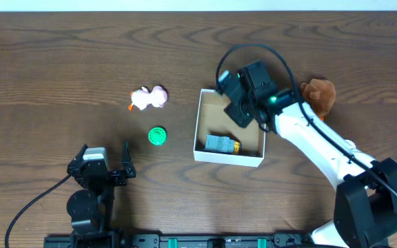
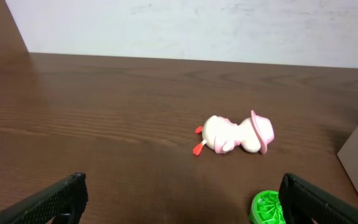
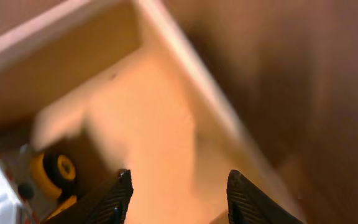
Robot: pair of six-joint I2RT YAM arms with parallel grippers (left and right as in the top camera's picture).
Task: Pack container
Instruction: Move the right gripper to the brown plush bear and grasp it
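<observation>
The container [image 1: 202, 124] is a square white-walled box with a brown floor, right of the table's middle. A grey and yellow toy vehicle [image 1: 222, 144] lies inside it near the front wall. My right gripper [image 1: 238, 109] hangs open and empty over the box's far right part; the right wrist view shows its fingers [image 3: 178, 190] above the brown floor [image 3: 148, 118], with the toy's yellow wheel [image 3: 55, 171] at the left. My left gripper [image 1: 119, 169] is open and empty near the front left; its fingers [image 2: 182, 199] frame bare table.
A pink and white duck toy [image 1: 148, 98] lies left of the box, also in the left wrist view [image 2: 235, 135]. A green round toy [image 1: 158, 136] sits below it, by the left gripper's right finger [image 2: 267, 208]. A brown plush toy [image 1: 318, 94] lies right of the box.
</observation>
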